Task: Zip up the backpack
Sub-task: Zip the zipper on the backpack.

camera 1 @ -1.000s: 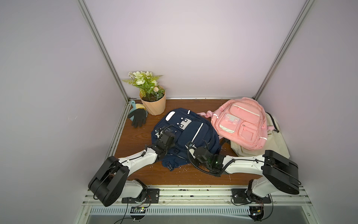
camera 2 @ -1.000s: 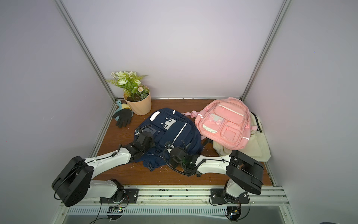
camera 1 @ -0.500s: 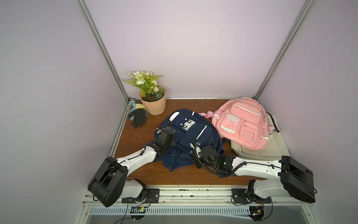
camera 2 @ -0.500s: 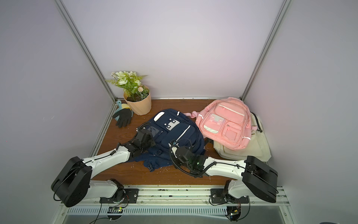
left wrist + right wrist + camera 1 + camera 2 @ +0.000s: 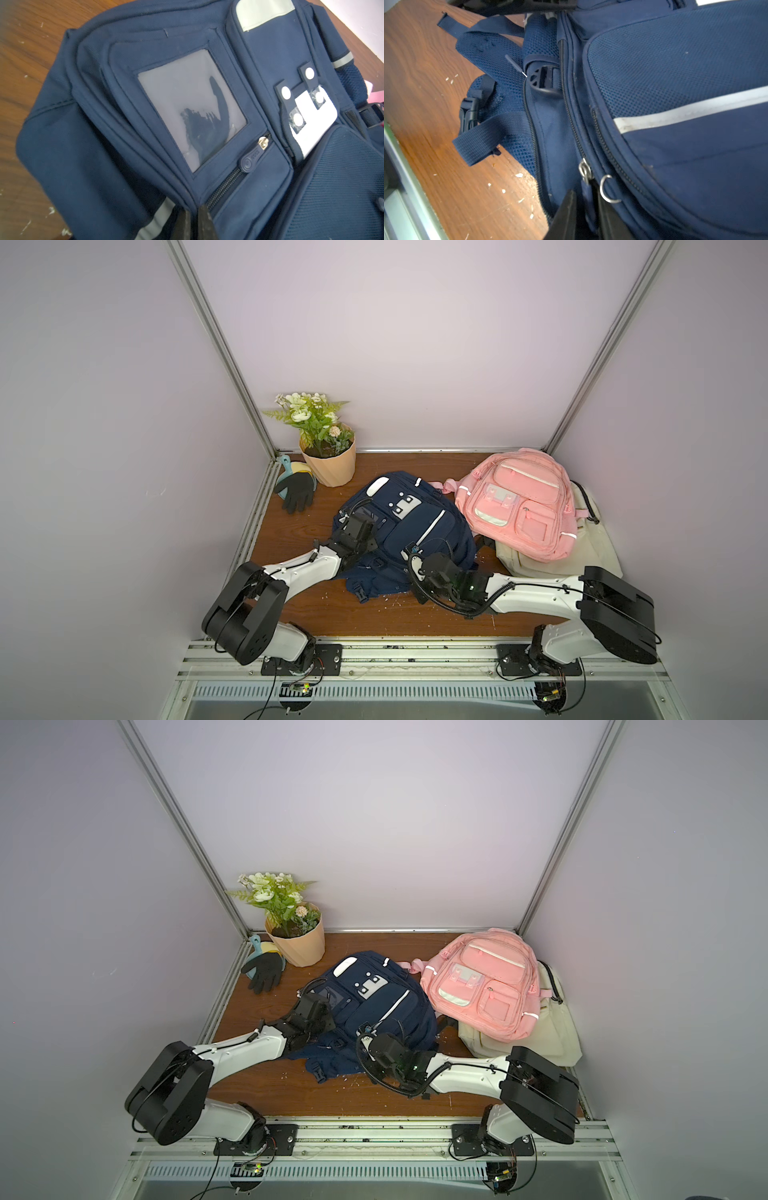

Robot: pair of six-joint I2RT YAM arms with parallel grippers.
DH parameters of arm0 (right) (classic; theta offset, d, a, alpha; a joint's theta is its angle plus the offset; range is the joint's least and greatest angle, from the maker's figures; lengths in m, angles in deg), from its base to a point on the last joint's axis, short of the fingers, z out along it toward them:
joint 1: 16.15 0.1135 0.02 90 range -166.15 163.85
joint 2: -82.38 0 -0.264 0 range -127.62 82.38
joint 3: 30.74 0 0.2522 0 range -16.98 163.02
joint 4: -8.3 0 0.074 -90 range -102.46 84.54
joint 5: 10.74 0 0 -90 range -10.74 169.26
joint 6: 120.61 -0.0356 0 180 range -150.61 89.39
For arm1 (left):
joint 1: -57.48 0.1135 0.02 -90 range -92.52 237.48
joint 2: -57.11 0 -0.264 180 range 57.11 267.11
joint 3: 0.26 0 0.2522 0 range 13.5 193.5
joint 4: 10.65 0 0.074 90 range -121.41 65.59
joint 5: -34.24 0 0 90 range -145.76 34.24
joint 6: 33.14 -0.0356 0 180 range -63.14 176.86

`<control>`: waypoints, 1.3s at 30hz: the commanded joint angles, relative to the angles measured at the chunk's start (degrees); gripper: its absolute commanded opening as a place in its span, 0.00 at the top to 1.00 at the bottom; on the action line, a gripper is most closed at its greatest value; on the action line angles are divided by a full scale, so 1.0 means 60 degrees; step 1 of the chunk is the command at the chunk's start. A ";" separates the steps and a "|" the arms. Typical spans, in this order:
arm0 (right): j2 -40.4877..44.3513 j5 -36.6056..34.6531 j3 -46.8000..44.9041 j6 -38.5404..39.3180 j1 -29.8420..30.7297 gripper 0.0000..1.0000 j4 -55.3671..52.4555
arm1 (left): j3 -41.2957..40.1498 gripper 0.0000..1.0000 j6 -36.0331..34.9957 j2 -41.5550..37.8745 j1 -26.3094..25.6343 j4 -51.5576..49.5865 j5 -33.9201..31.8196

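The navy backpack (image 5: 419, 526) is laid front side up at the middle of the wooden table (image 5: 299, 605), its shoulder straps (image 5: 488, 133) spread toward the front edge. Along its lower side a zipper track (image 5: 571, 116) is seen drawn together down to a metal slider (image 5: 584, 169), with a loose metal ring (image 5: 607, 192) just beside it. A navy pull tab (image 5: 587, 194) hangs from the slider and lies between the fingers of the right gripper (image 5: 584, 199). A narrow gap is kept between those fingers, and whether the tab is pinched or released cannot be told.

On the opposite side of the backpack, the left gripper (image 5: 194, 209) is clenched on a fold of navy fabric below the clear window pocket (image 5: 191, 108), near the end of a small pocket zipper (image 5: 228, 182).

A pink backpack (image 5: 519, 502) is propped on a cream bag (image 5: 590, 547) at the right of the table, touching the navy one. A potted flower (image 5: 328, 464) and a black glove (image 5: 296, 491) are placed in the far left corner.
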State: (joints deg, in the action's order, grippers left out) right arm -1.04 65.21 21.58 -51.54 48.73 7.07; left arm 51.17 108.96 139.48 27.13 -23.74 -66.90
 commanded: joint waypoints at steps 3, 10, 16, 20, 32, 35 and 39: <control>-0.0053 0.0422 0.0251 0.0033 0.0106 0.79 -0.0205 | 0.0211 0.99 -0.0294 0.0143 -0.0025 0.0153 -0.0122; -0.0041 0.0296 0.0408 -0.0033 0.0158 0.87 -0.0389 | 0.0227 1.00 -0.0318 0.0199 -0.0025 0.0112 -0.0191; -0.0793 -0.0232 0.0545 -0.0068 0.0167 0.75 -0.0605 | 0.0228 0.99 -0.0277 0.0133 -0.0063 0.0137 -0.0151; -0.1347 -0.0203 0.0594 -0.0143 0.0165 0.74 -0.0392 | 0.0227 1.00 -0.0286 0.0071 -0.0083 0.0087 -0.0151; -0.0048 -0.0596 0.0882 -0.0249 0.0173 0.98 -0.1531 | 0.0229 1.00 -0.0529 0.0129 -0.0046 0.0053 -0.0657; 0.0381 -0.0749 0.0817 -0.0599 0.0171 1.00 -0.1921 | 0.0192 0.99 -0.0640 0.0215 0.0103 0.0086 -0.0722; 0.0740 -0.1100 0.0765 -0.1219 0.0062 1.00 -0.2534 | 0.0008 0.99 -0.0771 0.0132 0.0332 0.0195 -0.0787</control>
State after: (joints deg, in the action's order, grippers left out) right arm 0.14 61.41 26.09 -54.73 49.60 -1.72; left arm 51.17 107.32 139.78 27.41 -22.74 -68.95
